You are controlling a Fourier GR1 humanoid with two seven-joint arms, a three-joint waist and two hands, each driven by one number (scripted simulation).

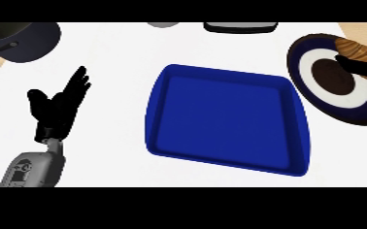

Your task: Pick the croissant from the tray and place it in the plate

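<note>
The blue tray (228,121) lies beside the plate (315,85), where the right hand (353,64) holds the croissant (353,47); the left hand (61,104) rests open

No readable text anywhere in the head view.

The deep blue rectangular plastic tray (228,121), the round dark-rimmed plate with white and brown rings (315,73) and the white bench (114,126) all show plain surfaces, with no letters, numbers, brand marks or signs. The grey forearm casing (30,169) at the lower left carries a few small dark marks, but they are too small to tell whether they are writing.
</note>
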